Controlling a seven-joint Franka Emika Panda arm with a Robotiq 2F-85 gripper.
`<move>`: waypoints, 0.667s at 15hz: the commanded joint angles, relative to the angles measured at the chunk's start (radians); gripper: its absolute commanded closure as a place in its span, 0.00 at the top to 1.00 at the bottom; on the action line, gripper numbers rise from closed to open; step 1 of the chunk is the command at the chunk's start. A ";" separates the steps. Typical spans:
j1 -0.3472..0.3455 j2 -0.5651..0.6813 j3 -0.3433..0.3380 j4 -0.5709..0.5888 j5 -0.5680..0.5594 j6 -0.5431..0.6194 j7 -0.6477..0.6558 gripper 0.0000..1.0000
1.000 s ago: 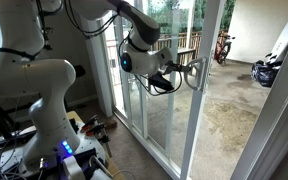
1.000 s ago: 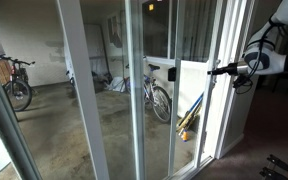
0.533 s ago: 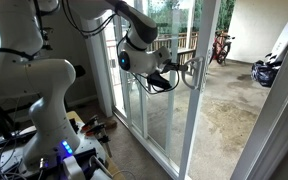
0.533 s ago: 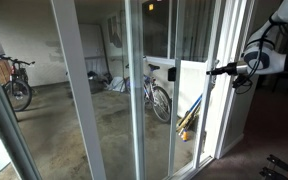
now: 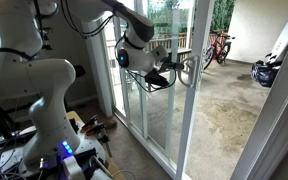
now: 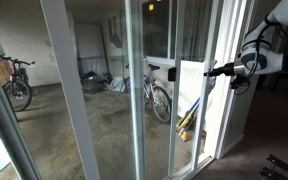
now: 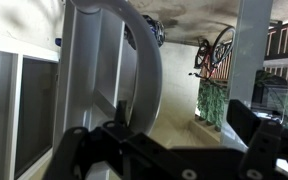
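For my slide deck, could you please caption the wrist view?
The open tool straddles the curved handle of a sliding glass door, a bicycle parked beyond.

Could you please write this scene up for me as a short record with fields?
Setting: indoors, at a sliding glass door that gives onto a patio
Gripper: held level at the door's handle
Jaws: apart in the wrist view, with the handle between them and a gap on one side
Outside: a bike close behind the glass; another farther off by a railing
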 commanded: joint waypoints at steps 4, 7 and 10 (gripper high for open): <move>0.077 0.101 0.035 0.026 0.000 -0.018 0.072 1.00; 0.082 0.122 0.045 0.033 0.000 -0.017 0.081 1.00; 0.110 0.136 0.039 0.033 0.000 -0.020 0.083 1.00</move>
